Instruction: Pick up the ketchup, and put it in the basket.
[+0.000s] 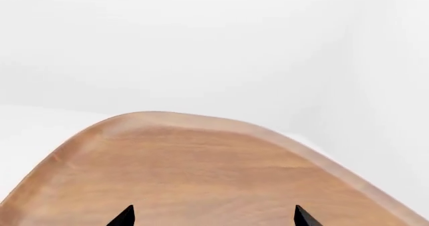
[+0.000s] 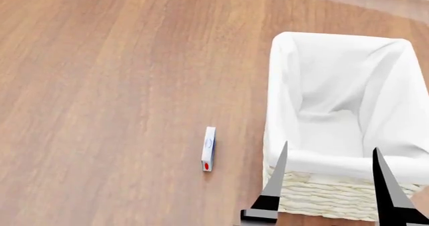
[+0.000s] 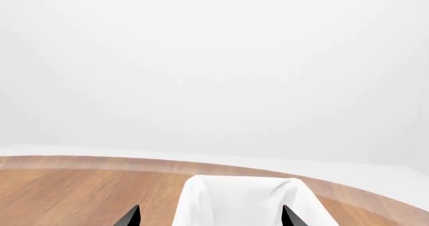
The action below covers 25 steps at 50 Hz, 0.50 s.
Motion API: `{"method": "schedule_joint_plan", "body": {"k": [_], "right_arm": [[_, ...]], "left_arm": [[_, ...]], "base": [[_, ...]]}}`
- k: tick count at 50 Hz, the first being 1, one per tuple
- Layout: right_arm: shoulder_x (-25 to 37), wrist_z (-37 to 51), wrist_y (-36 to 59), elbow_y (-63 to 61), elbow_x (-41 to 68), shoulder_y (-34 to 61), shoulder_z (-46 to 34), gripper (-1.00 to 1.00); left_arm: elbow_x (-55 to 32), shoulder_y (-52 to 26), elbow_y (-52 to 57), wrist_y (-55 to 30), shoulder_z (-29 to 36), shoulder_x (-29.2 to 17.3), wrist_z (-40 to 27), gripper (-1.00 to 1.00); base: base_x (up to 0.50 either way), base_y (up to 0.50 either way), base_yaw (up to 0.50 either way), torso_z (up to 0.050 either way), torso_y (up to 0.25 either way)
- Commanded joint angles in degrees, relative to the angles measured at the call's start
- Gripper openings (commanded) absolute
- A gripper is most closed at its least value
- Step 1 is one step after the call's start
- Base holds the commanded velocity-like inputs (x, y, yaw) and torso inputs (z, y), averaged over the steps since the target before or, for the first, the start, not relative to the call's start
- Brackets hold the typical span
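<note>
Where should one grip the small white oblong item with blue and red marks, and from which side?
Across its narrow width at mid-length, coming from above, judging by shape: the small white oblong item looks slim and long, and the wooden table lies bare along both long sides.

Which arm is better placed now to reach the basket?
Right. The right gripper hangs open at the near rim of the basket in the head view. The left gripper faces only the edge of the table.
</note>
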Motion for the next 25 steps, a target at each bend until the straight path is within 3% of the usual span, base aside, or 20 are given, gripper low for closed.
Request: {"method": "schedule_joint_plan", "body": {"k": [1,25], "right_arm": [[0.28,0.28,-0.07,0.05,0.19,0.06,-0.21,1.0],[0.95,0.97,-0.03,-0.32,0.98,0.01,-0.04,1.0]], "left_arm": [[-1.05,0.19,-0.44,0.01,-0.83,0.1,-2.49,1.0],[-6.54,-0.71,-4.76,-1.59,-0.02,-0.26,-4.57,1.0]], "base": [[0.0,0.0,0.0,0.0,0.0],[0.0,0.0,0.0,0.0,0.0]]}}
